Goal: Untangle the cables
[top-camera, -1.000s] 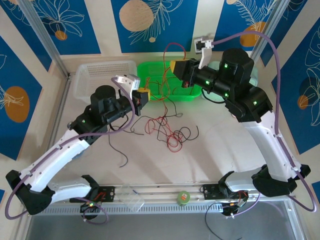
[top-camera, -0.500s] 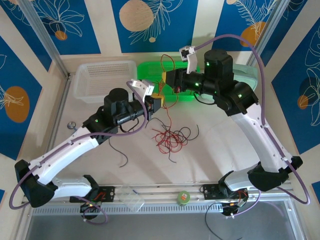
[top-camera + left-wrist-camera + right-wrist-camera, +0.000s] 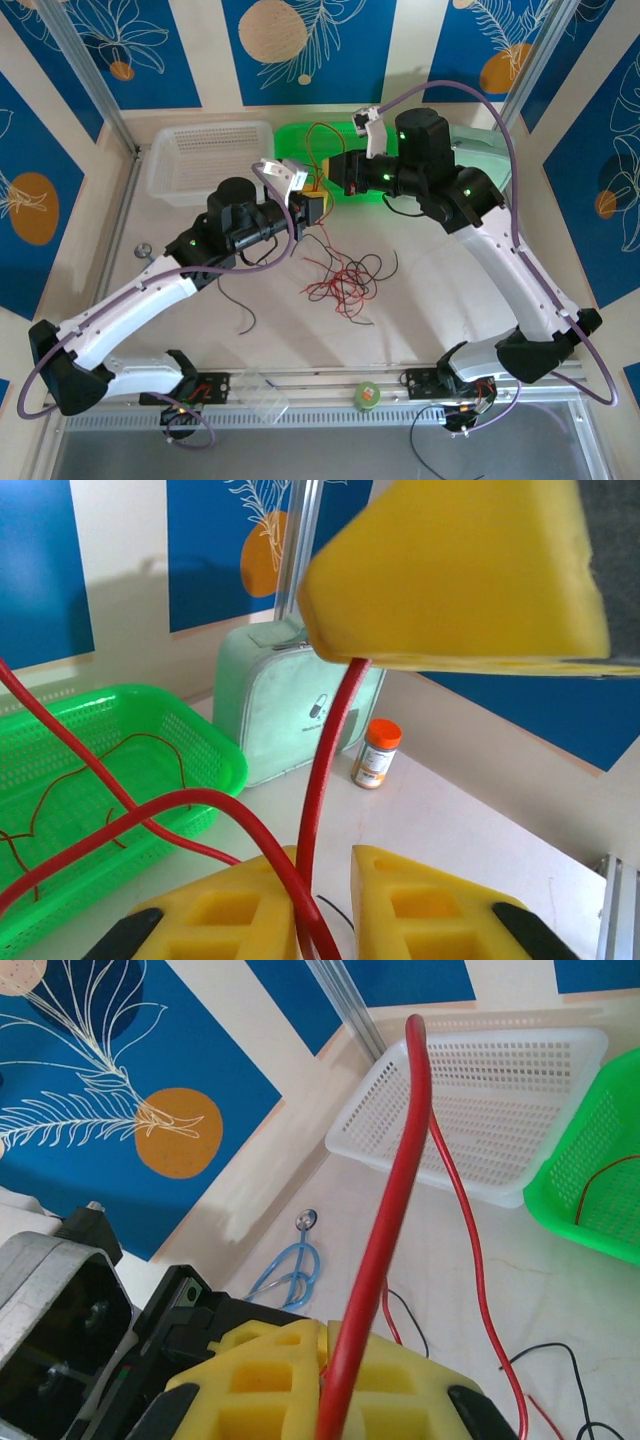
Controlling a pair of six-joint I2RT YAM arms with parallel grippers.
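Note:
A tangle of thin red and black cables (image 3: 340, 280) lies on the table's middle. One red cable (image 3: 312, 135) loops up from it over the green basket. My right gripper (image 3: 335, 175) is shut on that red cable (image 3: 400, 1160), which rises from between its closed yellow fingers (image 3: 325, 1330). My left gripper (image 3: 312, 205) is just below it and slightly open. The same red cable (image 3: 330, 740) runs down from the right gripper's finger (image 3: 450, 570) through the gap of the left gripper (image 3: 325, 855), resting on one finger.
A green basket (image 3: 295, 140) holding a red wire and a white basket (image 3: 205, 160) stand at the back. A mint case (image 3: 290, 700) and an orange-capped bottle (image 3: 377, 752) are at the back right. A light-blue stethoscope (image 3: 290, 1270) lies at the left. One black wire (image 3: 240, 305) lies apart.
My right gripper has moved left and down with the red cable, close to the left gripper. The left gripper shifted right. The tangle has sunk and spread on the table.

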